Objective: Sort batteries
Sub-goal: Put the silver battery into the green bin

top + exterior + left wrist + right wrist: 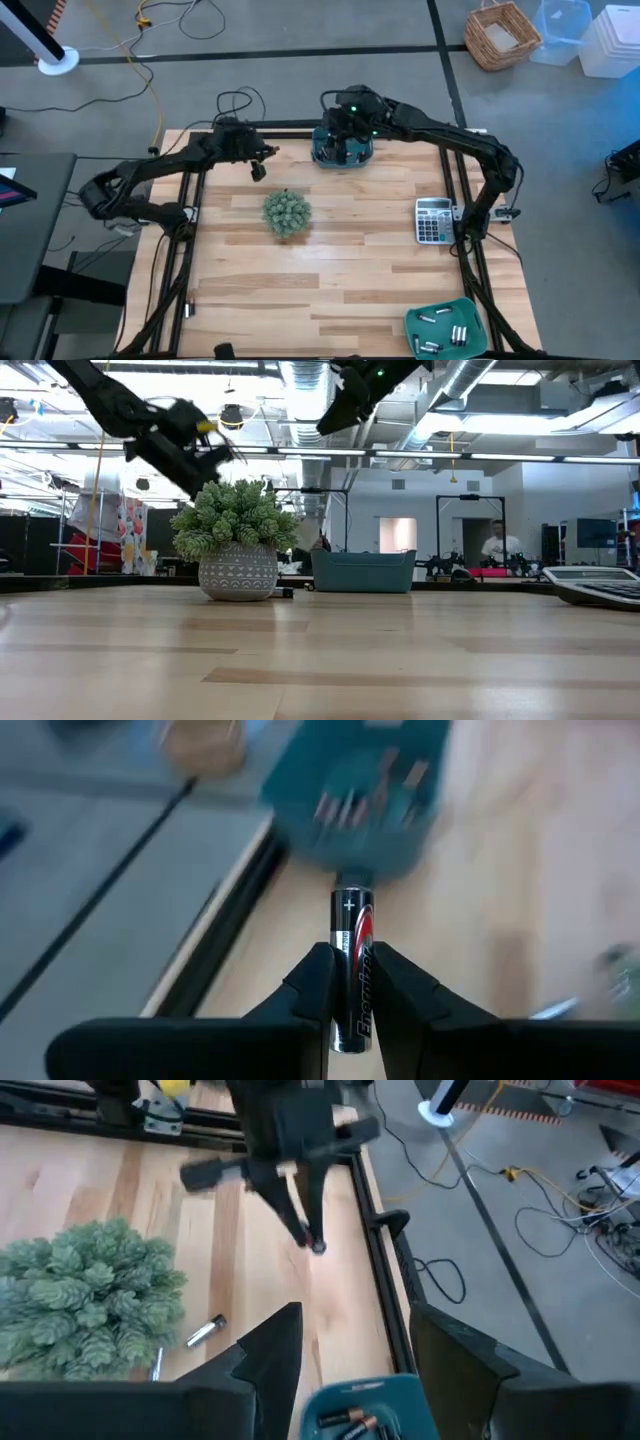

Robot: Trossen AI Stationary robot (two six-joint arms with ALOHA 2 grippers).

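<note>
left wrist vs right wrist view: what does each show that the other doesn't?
Only left wrist: the label on the black battery clamped in the left tool.

Only right wrist: the right tool open and empty.

Both: the teal bin holding batteries, the wooden tabletop and its black frame rail.

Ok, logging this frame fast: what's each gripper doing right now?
Left gripper: shut on a black battery.
Right gripper: open, holding nothing, above the teal bin.
</note>
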